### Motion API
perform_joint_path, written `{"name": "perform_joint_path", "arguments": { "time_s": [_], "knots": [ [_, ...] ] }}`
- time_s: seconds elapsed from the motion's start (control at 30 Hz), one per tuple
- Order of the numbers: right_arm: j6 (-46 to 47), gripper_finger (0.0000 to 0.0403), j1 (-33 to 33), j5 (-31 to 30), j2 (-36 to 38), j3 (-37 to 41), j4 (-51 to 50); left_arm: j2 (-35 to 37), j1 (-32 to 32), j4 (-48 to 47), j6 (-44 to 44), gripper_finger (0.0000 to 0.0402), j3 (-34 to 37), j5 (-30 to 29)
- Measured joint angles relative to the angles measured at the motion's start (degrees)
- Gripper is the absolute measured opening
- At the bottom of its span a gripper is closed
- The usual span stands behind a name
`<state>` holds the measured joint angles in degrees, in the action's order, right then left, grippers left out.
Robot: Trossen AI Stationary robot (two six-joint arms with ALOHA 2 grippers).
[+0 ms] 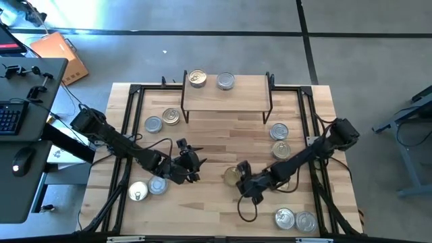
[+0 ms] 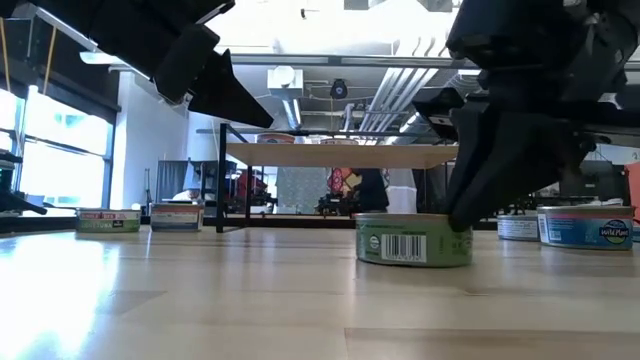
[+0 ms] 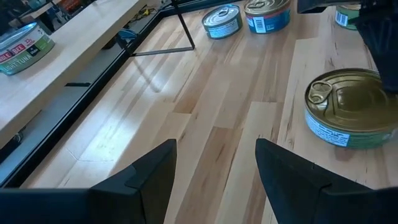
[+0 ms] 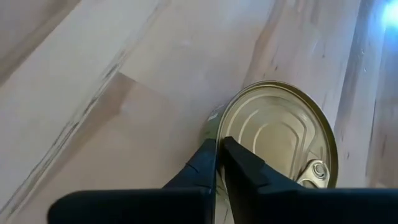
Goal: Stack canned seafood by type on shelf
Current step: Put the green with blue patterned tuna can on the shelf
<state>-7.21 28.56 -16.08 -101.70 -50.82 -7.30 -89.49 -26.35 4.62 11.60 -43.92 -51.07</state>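
A can with a gold lid and green label [image 1: 231,175] [image 2: 413,240] stands on its base mid-table. My right gripper [image 4: 219,144] [image 1: 239,179] is shut, slanting down with its tips at that can's rim. My left gripper [image 3: 214,162] [image 1: 194,166] hovers open to the can's left, above bare wood and touching nothing. The shelf [image 1: 226,98] stands at the table's far edge with two cans on it, gold-lidded [image 1: 197,78] and silver-lidded [image 1: 225,82]. My right gripper meets the gold-lidded can at its rim [image 4: 214,124], on the side away from the pull tab [image 4: 314,171]. The shut fingertips [image 4: 231,149] come slanting down from above. One tip lies over the lid and one just outside the wall. Whether the lip is pinched between them, I cannot tell. The can stands flat on the table.
Other cans stand in pairs on the table: far left [image 1: 162,120], near left [image 1: 148,188] and near right [image 1: 295,219], with three at the right. Black frame rails [image 1: 131,135] run along the table's sides. Bare wood lies between the shelf and the grippers.
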Motion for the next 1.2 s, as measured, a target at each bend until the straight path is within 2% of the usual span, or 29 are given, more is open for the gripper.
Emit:
{"name": "perform_joint_path", "arguments": {
  "time_s": [0.2,0.3,0.47,0.67,0.8,0.97,1.2],
  "knots": [
    [-0.1,0.0002,-2.9,0.8,2.8,0.3,-0.7,0.0,-1.4,0.0,-1.5,0.0213,0.0,-0.1],
    [-0.4,0.0001,-4.8,3.7,2.8,0.3,0.6,-1.4,-2.8,1.5,-5.1,0.0213,0.0,-1.2],
    [-2.0,0.0,-8.3,9.2,2.9,0.3,2.4,-7.3,-5.2,9.9,-14.9,0.0213,0.0,-5.3],
    [-3.2,0.0,-11.8,12.5,3.4,0.3,6.8,-13.0,-5.6,19.7,-22.4,0.0213,0.0,-4.2],
    [-3.3,0.0,-13.1,14.1,4.6,0.3,7.7,-13.6,-5.4,21.2,-23.2,0.0213,0.0,-2.0],
    [-3.3,0.0,-14.4,15.7,5.7,0.2,12.1,-13.6,-5.4,21.4,-22.5,0.0213,0.0,-2.0],
    [-2.8,0.0,-14.7,16.1,5.7,0.2,12.0,-13.6,-5.3,21.6,-22.4,0.0213,0.0,-0.6]
  ]
}}
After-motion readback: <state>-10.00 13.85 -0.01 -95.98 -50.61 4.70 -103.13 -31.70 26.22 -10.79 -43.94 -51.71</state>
